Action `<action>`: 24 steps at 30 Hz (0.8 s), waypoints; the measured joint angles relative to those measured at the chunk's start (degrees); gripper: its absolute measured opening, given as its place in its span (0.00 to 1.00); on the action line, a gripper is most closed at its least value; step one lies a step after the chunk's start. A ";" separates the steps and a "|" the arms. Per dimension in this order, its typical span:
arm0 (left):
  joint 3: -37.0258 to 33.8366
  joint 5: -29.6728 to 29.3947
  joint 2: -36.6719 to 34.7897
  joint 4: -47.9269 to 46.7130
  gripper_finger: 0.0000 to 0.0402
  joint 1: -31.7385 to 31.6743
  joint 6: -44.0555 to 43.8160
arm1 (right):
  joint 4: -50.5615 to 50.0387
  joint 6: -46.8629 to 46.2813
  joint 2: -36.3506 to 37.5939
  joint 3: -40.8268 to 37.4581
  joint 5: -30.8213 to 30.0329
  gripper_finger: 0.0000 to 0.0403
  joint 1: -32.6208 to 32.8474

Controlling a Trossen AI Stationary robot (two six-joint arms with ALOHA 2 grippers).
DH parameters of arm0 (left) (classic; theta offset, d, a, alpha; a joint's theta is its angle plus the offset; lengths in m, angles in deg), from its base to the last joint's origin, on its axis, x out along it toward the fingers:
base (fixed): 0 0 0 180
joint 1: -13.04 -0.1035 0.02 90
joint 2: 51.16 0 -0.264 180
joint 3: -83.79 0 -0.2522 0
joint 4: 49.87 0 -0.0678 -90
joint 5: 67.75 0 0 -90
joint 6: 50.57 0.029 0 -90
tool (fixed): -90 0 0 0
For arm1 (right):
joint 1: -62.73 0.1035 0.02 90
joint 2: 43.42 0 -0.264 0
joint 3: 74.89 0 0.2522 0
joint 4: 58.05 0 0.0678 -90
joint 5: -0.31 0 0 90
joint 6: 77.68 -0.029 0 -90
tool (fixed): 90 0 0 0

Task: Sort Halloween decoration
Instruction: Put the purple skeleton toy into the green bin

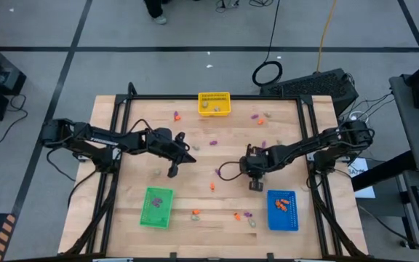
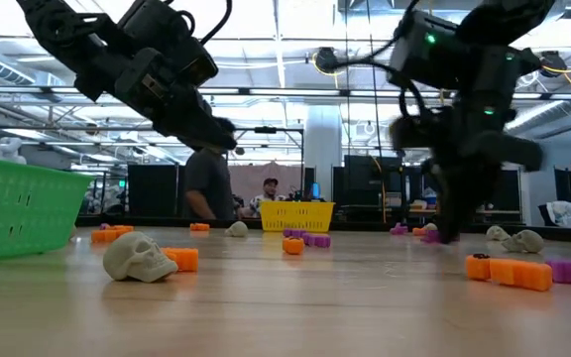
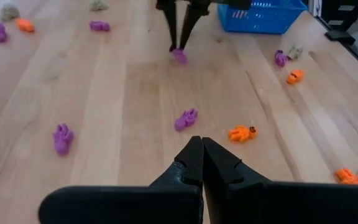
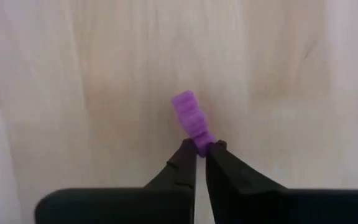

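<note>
Small orange, purple and pale skull-shaped Halloween decorations lie scattered on the wooden table (image 1: pixel 195 131), among them a skull (image 2: pixel 135 256) and an orange piece (image 3: pixel 242 133). My right gripper (image 4: pixel 201 147) stands right of centre (image 1: pixel 255 187), close to the blue bin (image 1: pixel 283 209), pointing steeply down and shut on a purple trinket (image 4: pixel 190 115). The left wrist view shows the same trinket (image 3: pixel 179 56) at those fingers. My left gripper (image 3: pixel 202 144) is shut on nothing, hovering above the table left of centre (image 1: pixel 189 157). My right gripper pinches the purple trinket by one end (image 4: pixel 202 140) between its two fingertips. The fingers come from above, slanting down. The rest of the trinket sticks out beyond the tips and appears to lie on the table.
The yellow bin (image 1: pixel 214 103) stands at the far edge with a few pieces in it. The green bin (image 1: pixel 156 206) is at the near left. The blue bin holds orange pieces. People stand in the room beyond the table (image 2: pixel 206 183).
</note>
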 joint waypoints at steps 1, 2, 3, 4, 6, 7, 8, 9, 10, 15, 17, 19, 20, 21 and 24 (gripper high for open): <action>0.00 -0.21 0.44 0.74 0.00 0.50 0.01 | 1.65 0.67 0.15 0.02 -0.20 0.02 -0.05; 0.00 -0.63 0.91 1.47 0.00 1.02 -0.01 | 3.18 1.49 0.21 0.02 -0.32 0.01 -0.01; 0.00 -1.00 1.37 2.06 0.01 1.55 -0.01 | 5.40 2.28 0.17 0.00 -0.13 0.01 0.03; 0.00 -1.81 2.14 3.51 0.02 2.16 0.02 | 8.08 3.18 0.11 0.00 -0.29 0.00 0.06; 0.07 -4.18 4.03 6.18 0.06 3.20 0.04 | 12.22 4.52 0.14 0.00 -1.98 0.00 0.07; 0.02 -5.30 4.90 6.67 0.09 3.56 0.05 | 14.56 5.18 0.19 0.00 -2.60 0.00 0.04; -0.02 -6.38 5.93 7.83 0.12 3.91 0.04 | 16.80 5.97 0.19 0.00 -3.36 0.00 0.01; -0.01 -7.03 7.26 9.87 0.15 4.19 0.04 | 18.64 6.74 0.19 0.00 -4.32 0.00 0.01; 0.04 -7.45 8.49 11.71 0.18 4.34 0.03 | 20.35 7.48 0.19 0.00 -5.06 0.00 0.01; 0.74 -9.28 14.61 21.47 0.33 4.85 -1.45 | 26.51 9.54 0.19 0.07 -7.86 0.00 -0.07; 2.12 -9.44 16.51 21.98 0.37 4.78 -1.43 | 28.14 9.83 0.22 0.07 -9.90 0.00 -0.10; 3.22 -9.48 18.06 21.57 0.39 4.78 -1.43 | 28.85 9.87 0.23 0.07 -10.98 0.00 -0.14; 3.60 -9.45 18.69 21.20 0.40 4.83 -1.42 | 28.94 9.74 0.23 0.07 -11.08 0.00 -0.14; 4.01 -9.39 19.30 21.25 0.40 4.90 -1.40 | 28.88 9.45 0.23 0.07 -11.05 0.00 -0.17; 4.26 -8.86 19.90 21.31 0.40 5.08 -0.75 | 28.10 8.24 0.23 0.07 -10.97 0.00 -0.27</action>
